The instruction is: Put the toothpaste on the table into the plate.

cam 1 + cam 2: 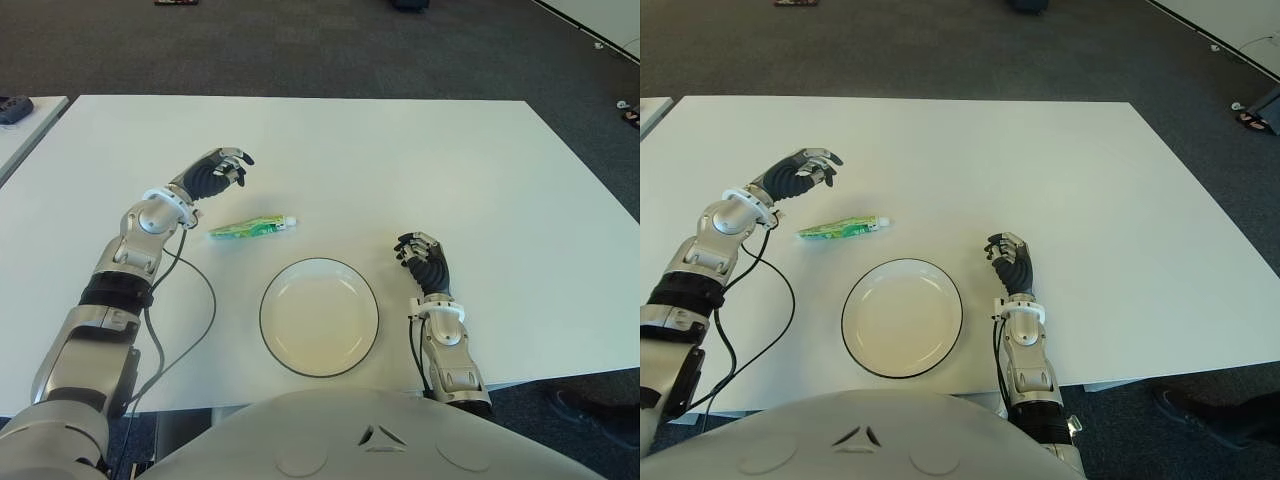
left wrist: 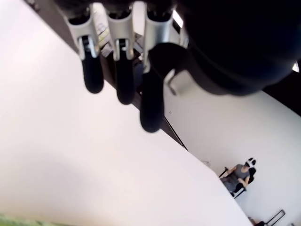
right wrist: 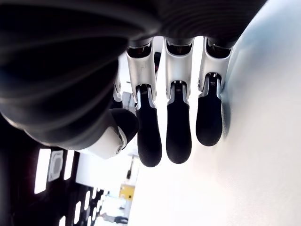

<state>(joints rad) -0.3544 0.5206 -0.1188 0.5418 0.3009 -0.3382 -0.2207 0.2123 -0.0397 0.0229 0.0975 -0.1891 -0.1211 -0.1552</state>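
Fingers [image 1: 232,163] of the left hand [image 1: 215,172] are loosely curled w/ nothing between them; hand shows above the white tabletop [image 1: 400,160], just beyond and to the left of the toothpaste [image 1: 252,227]. Left eye view: toothpaste, a green tube w/ white cap, lies flat on the tabletop, cap end toward the robot's right, apart from the plate [image 1: 319,316]. Plate is white w/ dark rim, holds nothing, sits near the tabletop's front edge btwn the two arms. Right hand [image 1: 424,262] shows just right of the plate, fingers relaxed, nothing in them. A dark cable [image 1: 190,310] loops from the left arm across the tabletop. Dark grey carpet [image 1: 300,45] lies beyond the far edge.

Right eye view: same layout; tube well clear of both hands, plate nearer the right hand than the left.

Left wrist view: three dark fingertips [image 2: 117,75] hang over bare white tabletop, gripping nothing. Far off, a person [image 2: 239,173] sits on a chair by a white wall.

Right wrist view: three dark fingertips [image 3: 178,136] and the thumb [image 3: 117,129] hang slack beside the white surface, nothing held. Room behind is dim w/ bright patches.
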